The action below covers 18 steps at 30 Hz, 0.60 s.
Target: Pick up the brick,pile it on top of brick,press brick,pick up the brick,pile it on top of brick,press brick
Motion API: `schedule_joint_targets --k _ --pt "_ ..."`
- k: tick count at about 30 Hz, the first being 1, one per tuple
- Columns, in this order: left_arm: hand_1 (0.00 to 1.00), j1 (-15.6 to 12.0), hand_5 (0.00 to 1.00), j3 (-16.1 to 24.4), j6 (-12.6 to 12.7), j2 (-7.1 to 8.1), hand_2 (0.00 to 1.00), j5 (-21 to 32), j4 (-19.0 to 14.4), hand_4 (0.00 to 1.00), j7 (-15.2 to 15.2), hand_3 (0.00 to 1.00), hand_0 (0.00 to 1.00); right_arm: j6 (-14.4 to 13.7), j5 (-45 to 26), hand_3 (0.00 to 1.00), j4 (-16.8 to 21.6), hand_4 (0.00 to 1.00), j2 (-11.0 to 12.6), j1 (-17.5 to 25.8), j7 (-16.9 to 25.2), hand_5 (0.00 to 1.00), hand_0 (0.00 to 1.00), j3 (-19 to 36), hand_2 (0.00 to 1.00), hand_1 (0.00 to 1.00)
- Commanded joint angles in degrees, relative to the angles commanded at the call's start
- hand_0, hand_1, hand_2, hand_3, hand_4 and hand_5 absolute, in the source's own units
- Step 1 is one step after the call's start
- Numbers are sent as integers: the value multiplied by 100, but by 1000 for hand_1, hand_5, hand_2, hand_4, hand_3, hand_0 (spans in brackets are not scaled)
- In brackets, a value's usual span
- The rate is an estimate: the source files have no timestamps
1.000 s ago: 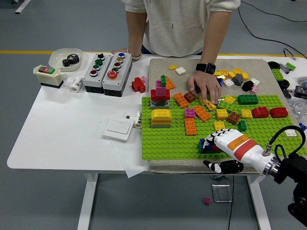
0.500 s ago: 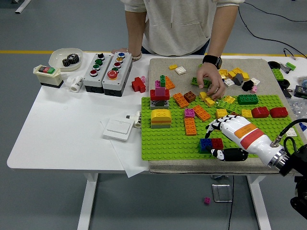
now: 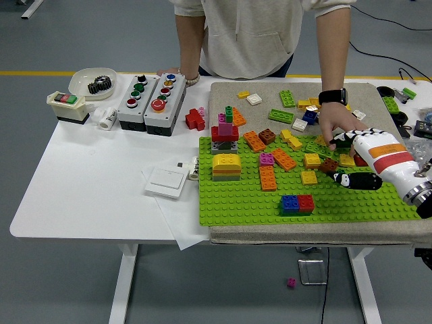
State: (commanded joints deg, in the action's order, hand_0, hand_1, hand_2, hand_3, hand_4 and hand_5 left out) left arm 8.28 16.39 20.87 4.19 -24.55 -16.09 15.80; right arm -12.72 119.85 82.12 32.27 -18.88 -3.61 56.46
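Nearest the desk's (image 3: 81, 196) front edge, on the green baseplate (image 3: 243, 202), a blue brick (image 3: 290, 202) and a red brick (image 3: 306, 202) sit pressed side by side, on top of a dark green brick, just in from the baseplate's near rim. Nothing is stacked on them that I can see.

Farther in, at the baseplate's right side, the right robot hand (image 3: 354, 158) reaches in from the right edge. Its white fingers curl down over the loose bricks there and its black thumb (image 3: 358, 180) sticks out toward the baseplate's middle; whether it is pinching a brick cannot be told, since the fingertips are hidden among the pieces. A person's hand (image 3: 334, 128) lies right against it at the baseplate's far right corner, fingers down among the same bricks. The left robot hand does not show.

In the baseplate's middle, loose orange (image 3: 268, 178), yellow (image 3: 308, 177) and brown (image 3: 329, 165) bricks lie scattered. At its left part stand a yellow stack (image 3: 227, 166) and, behind it, a red and pink tower (image 3: 225, 129).

Beyond the baseplate, more bricks lie on the beige mat (image 3: 223, 94).

As a judgement, the task looks to be at a pick-up step: a brick is being sought, while piling and pressing are yet to do for this round.
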Motion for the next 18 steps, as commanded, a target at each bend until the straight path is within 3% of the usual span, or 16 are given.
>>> schedule_joint_targets --k 11,12,18 --pt "723 20 663 -3 -5 3 728 -3 -1 642 -1 587 760 -48 -192 782 -600 900 -66 -78 -15 458 674 56 731 653" --pt "724 22 663 -4 -6 3 728 -3 0 642 -1 587 759 -46 -206 740 -663 876 -70 -95 -5 450 656 40 702 632" --pt "724 30 663 -17 -1 4 727 15 -1 641 -11 587 759 -12 -210 705 -966 867 -110 -151 14 477 644 42 694 619"
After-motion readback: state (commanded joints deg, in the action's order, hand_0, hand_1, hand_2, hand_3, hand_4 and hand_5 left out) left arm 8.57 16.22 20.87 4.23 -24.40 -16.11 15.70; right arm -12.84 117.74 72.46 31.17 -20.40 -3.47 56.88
